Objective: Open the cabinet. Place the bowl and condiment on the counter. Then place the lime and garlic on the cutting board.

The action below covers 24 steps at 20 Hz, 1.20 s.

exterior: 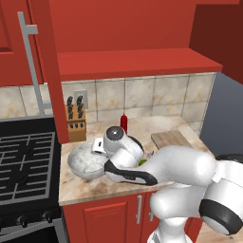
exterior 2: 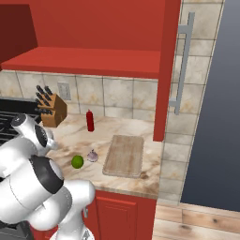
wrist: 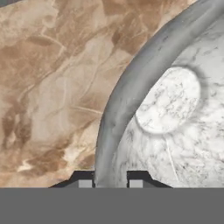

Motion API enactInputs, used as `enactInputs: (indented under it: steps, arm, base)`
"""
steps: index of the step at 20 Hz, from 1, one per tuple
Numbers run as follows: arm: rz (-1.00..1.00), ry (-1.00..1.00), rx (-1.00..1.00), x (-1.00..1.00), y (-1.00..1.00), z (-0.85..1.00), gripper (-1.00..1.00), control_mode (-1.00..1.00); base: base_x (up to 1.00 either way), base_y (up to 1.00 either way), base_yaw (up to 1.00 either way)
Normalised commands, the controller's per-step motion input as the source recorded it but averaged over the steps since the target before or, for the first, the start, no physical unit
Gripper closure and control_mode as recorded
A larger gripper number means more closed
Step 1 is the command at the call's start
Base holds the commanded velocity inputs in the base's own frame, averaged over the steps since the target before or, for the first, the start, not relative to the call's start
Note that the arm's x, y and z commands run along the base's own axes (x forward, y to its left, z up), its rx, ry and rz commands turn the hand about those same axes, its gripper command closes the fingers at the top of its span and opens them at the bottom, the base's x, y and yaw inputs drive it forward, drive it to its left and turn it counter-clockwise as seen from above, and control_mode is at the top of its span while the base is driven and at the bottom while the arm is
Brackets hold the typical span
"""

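the bowl (exterior: pixel 85 161) sits on the table (exterior: pixel 137 130) near its front edge, just right of the stove (exterior: pixel 26 161). it is wide and round, grey-white with fine dark marbled veins, a thick grey rim and a flat pale disc at the bottom of its hollow. in the hand view the bowl (wrist: pixel 175 109) curves up from the bottom edge, and the claw (wrist: pixel 110 183) sits with one dark tip on each side of the rim, narrowly parted around it; whether the tips press the rim or stand just clear of it i cannot tell. the slim red bottle (exterior 2: pixel 90 121) with a pointed nozzle stands upright toward the back of the table, near the tiled wall. the lime (exterior 2: pixel 77 161), a small bright green ball, lies near the front edge, with the garlic (exterior 2: pixel 93 155), a pale pinkish bulb with a pointed tip, just beside it. the cutting board (exterior 2: pixel 124 154), a flat light-brown wooden slab with rounded corners, lies bare beside the garlic. the wall cabinet (exterior: pixel 137 33) stands open, its red door (exterior 2: pixel 166 70) swung out edge-on with a long grey bar handle (exterior 2: pixel 183 65). a wooden knife block (exterior 2: pixel 50 110) stands at the back near the stove.
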Motion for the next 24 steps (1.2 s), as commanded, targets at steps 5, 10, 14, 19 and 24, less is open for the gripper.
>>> enactInputs:
  steps: [5,10,14,19,24]
  arm:
    - [0.0,0.01,0.12,-0.08,-0.31,0.51,-1.0,-1.0]
    - [-0.07,0.11,0.17,-0.17,-0.79,0.57,-1.0,-1.0]
    - [-0.14,0.24,0.12,-0.36,-0.99,0.07,-1.0,-1.0]
    - [-0.13,0.3,0.0,-0.11,-0.59,-0.32,-1.0,-1.0]
    - [-0.01,0.17,-0.01,0.03,-0.07,-0.46,-1.0,-1.0]
  base:
    - [0.0,0.0,0.0]
    - [0.0,0.0,0.0]
    - [0.0,0.0,0.0]
    - [0.0,0.0,0.0]
    - [0.0,0.0,0.0]
